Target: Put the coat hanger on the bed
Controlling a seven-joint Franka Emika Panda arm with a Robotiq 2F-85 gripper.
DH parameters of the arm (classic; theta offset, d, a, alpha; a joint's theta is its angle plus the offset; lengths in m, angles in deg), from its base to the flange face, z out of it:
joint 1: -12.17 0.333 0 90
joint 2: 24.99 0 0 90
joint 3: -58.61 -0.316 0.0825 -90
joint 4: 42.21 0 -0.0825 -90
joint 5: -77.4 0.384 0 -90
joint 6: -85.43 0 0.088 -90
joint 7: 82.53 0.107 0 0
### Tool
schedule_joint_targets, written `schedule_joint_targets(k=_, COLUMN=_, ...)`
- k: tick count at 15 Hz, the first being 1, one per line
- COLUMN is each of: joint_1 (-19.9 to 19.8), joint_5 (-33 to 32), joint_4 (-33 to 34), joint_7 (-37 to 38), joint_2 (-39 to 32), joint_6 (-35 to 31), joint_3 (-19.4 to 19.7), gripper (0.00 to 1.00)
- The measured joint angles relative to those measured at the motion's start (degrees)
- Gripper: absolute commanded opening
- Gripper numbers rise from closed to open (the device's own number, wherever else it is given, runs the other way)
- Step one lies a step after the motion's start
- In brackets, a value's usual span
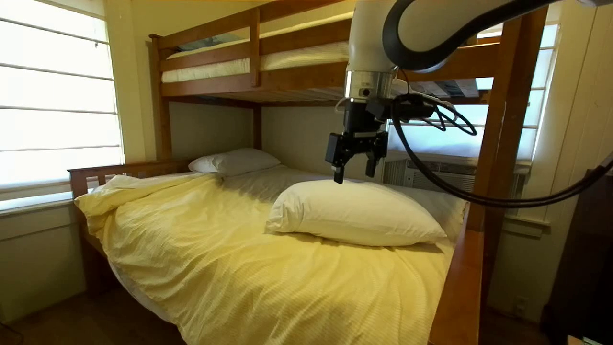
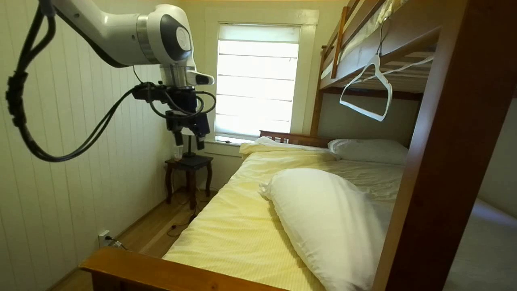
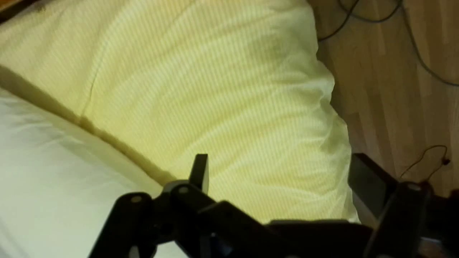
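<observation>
Holding nothing, the tool [image 3: 281, 175] stands with its jaws wide apart, higher than the bed [image 3: 233, 96]. Farther off, in an exterior view, the hanger [image 2: 361, 111] hangs from the upper rail [image 2: 408, 26]. Progress: apparently no step complete. Remaining: grasp and unhook the hanger, then lay it on the bed.

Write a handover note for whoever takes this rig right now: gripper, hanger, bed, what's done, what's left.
Gripper: jaws open, holding nothing.
Coat hanger: white, hanging at the upper bunk's side rail, clear of the gripper.
Bed: presumably the lower one, covered in yellow.
Done: nothing yet; the hanger is neither gripped nor on the bed.
Left: grip the hanger, unhook it, lay it on the bed.
</observation>
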Motion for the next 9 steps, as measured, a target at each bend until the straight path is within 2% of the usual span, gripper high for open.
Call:
schedule_joint_targets(k=3, joint_1=-1.0, joint_5=-8.7, joint_4=1.8, joint_7=-3.4, joint_2=0.0, joint_6=-2.5, joint_3=1.7, gripper=1.00)
schedule_joint_targets(k=6, joint_1=-2.5, joint_5=-18.5, joint_4=4.2, joint_7=-3.1, joint_2=0.0, joint_6=-3.5, joint_3=2.2, gripper=1.00)
schedule_joint_targets(k=9, joint_1=-4.3, joint_5=-25.1, joint_4=5.9, joint_7=-1.2, joint_2=0.3, joint_6=-5.9, joint_3=3.3, gripper=1.00)
